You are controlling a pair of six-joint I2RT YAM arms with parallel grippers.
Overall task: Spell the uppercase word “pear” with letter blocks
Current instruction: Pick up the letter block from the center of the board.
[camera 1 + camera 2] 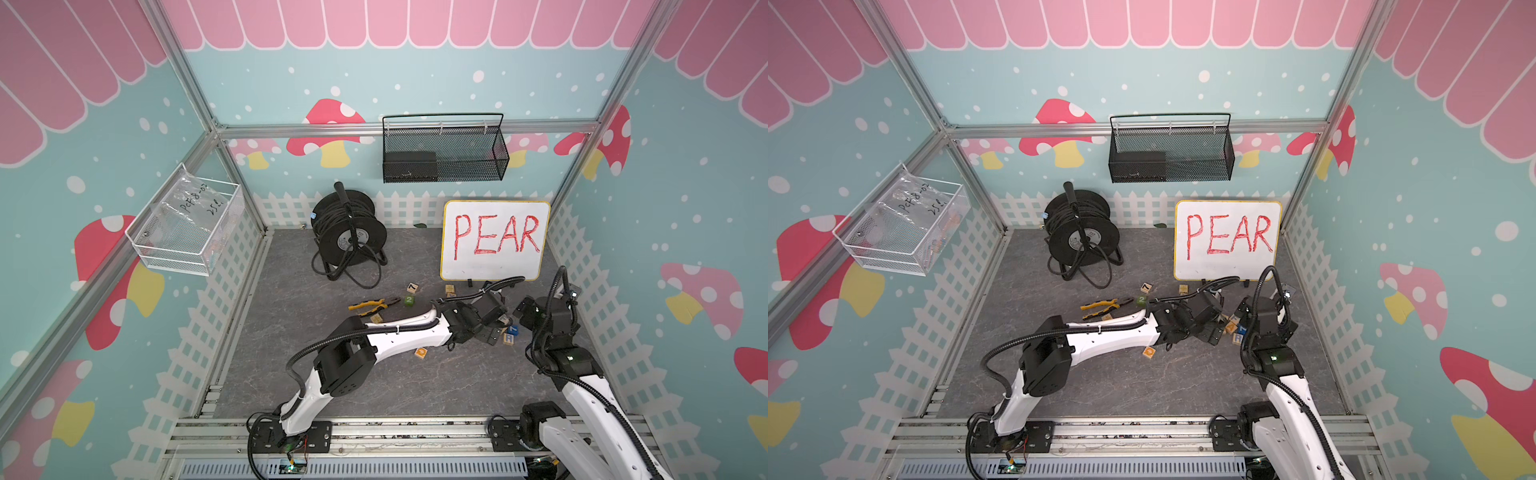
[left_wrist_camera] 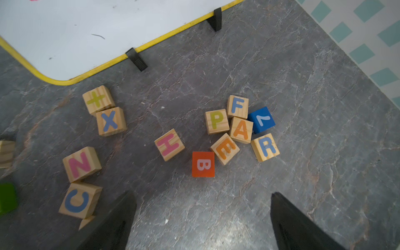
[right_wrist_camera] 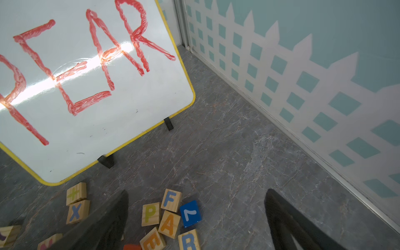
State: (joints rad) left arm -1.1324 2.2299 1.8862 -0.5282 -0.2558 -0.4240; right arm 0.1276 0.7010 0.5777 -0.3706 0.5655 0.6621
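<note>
The left gripper (image 2: 201,218) holds its two dark fingers wide apart and empty over the grey floor (image 2: 303,108); the right gripper (image 3: 194,220) is spread the same way. Just beyond the left fingers the four pale-wood letter blocks lie in one tight cluster, not in a row. The yellow-green P block (image 2: 217,121) touches the orange A block (image 2: 241,130), the E block (image 2: 225,149) is turned at an angle on the side nearer the fingers, and the blue R block (image 2: 265,147) is just beside the A. An F block (image 2: 237,106) and a blue number cube (image 2: 261,119) press against the far side, and a red B cube (image 2: 203,164) sits just beside the E. An H block (image 2: 169,144) lies a little apart. Behind them stands the whiteboard (image 2: 65,32). In both top views a black mesh basket (image 1: 444,153) holds a dark box, and a white wire basket (image 1: 187,224) holds a clear plastic bag.
</note>
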